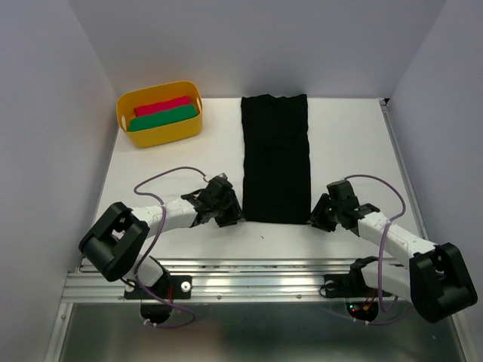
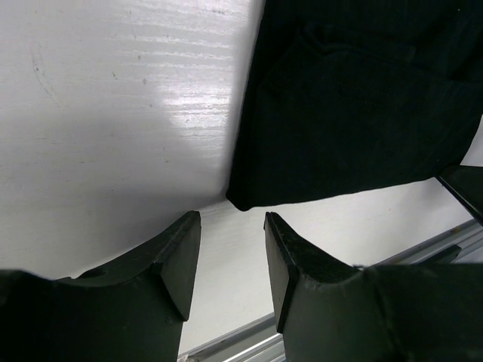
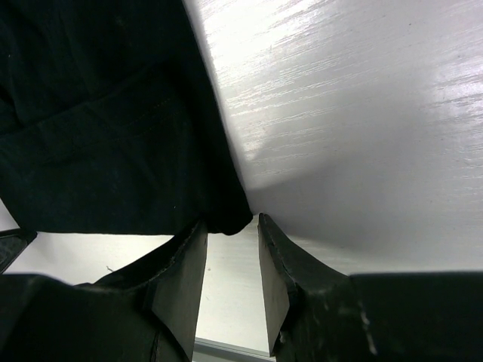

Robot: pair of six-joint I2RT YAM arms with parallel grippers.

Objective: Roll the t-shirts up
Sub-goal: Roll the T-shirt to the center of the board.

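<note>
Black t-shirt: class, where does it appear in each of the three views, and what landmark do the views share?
Top external: t-shirt, a long folded strip mid-table.
Left wrist: upper right, its corner near centre.
Right wrist: upper left, its corner near centre.
Shared landmark: the white table.

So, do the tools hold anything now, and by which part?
Nothing is held. The left tool and the right tool are open, each at a near corner of the black t-shirt, not closed on it.
</note>
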